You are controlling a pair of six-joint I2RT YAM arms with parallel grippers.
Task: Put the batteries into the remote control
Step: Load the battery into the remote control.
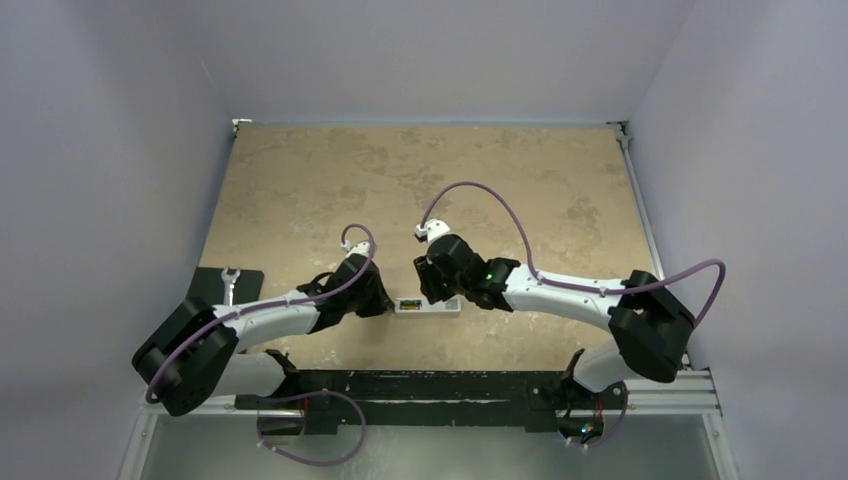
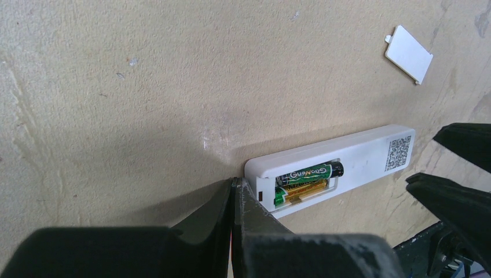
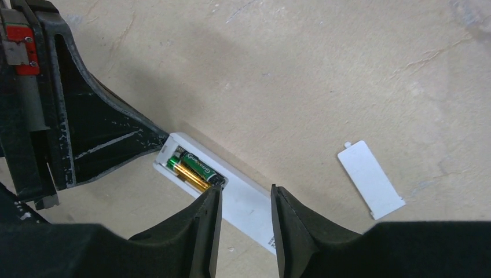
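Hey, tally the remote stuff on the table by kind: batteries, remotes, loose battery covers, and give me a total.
Batteries: 2
Remote control: 1
Loose battery cover: 1
Total: 4

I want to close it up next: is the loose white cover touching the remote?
Apart. The right wrist view shows the white cover lying flat, with bare tabletop between it and the remote control.
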